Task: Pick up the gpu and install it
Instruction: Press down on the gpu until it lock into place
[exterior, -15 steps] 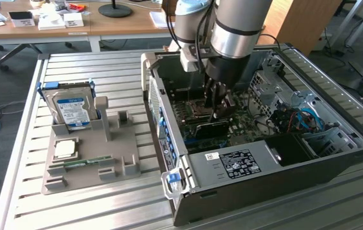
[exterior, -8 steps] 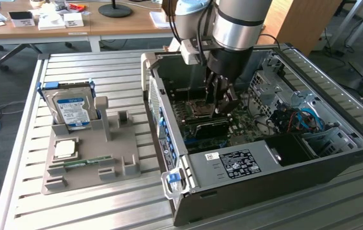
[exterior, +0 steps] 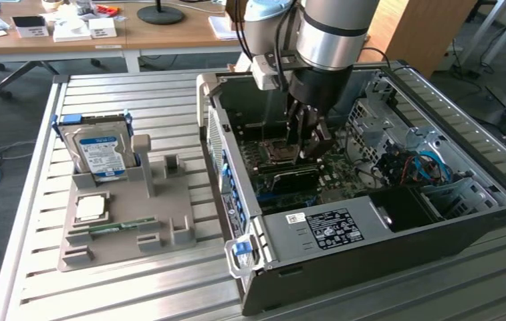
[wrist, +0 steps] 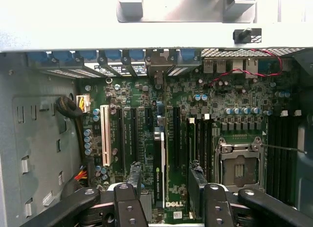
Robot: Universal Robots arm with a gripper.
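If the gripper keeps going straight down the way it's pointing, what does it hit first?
Most likely the gpu, standing on edge in a motherboard slot between the open gripper fingers. Depth is hard to judge, so how close it is stays unclear.

One open computer case [exterior: 396,221], one hard drive [exterior: 101,152], one gpu [wrist: 159,168], one grey holder tray [exterior: 119,227]
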